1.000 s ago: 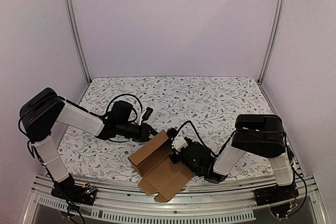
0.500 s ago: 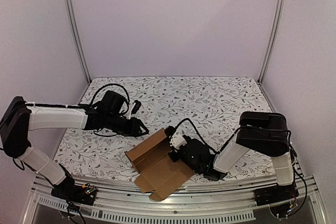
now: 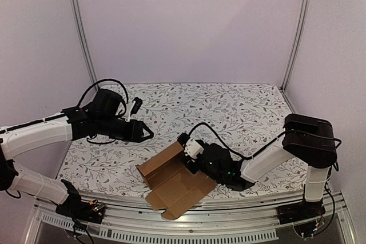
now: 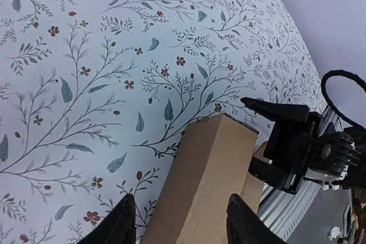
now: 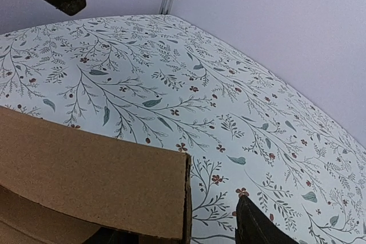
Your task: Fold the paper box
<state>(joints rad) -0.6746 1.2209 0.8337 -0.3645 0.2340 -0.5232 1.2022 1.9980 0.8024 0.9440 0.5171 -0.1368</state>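
The paper box [image 3: 171, 180] is a brown cardboard piece, partly folded, lying near the table's front edge with one wall raised. My right gripper [image 3: 185, 155] is at that wall's right end, jaws open to either side of the cardboard. In the right wrist view the wall [image 5: 91, 181] fills the lower left and one fingertip [image 5: 254, 228] stands apart from its edge. My left gripper [image 3: 147, 132] hovers open to the left of the box, not touching it. Its wrist view looks down the box [image 4: 211, 175] between both fingertips [image 4: 121, 224], with the right gripper [image 4: 291, 147] beyond.
The table wears a floral cloth [image 3: 229, 112]. A metal rail [image 3: 229, 212] runs along the front edge just below the box. White walls and two upright metal posts [image 3: 83, 32] close in the back and sides.
The left arm has drawn back to the left, away from the box, and its jaws have widened. The right gripper has opened off the cardboard wall. The box shifted slightly left.
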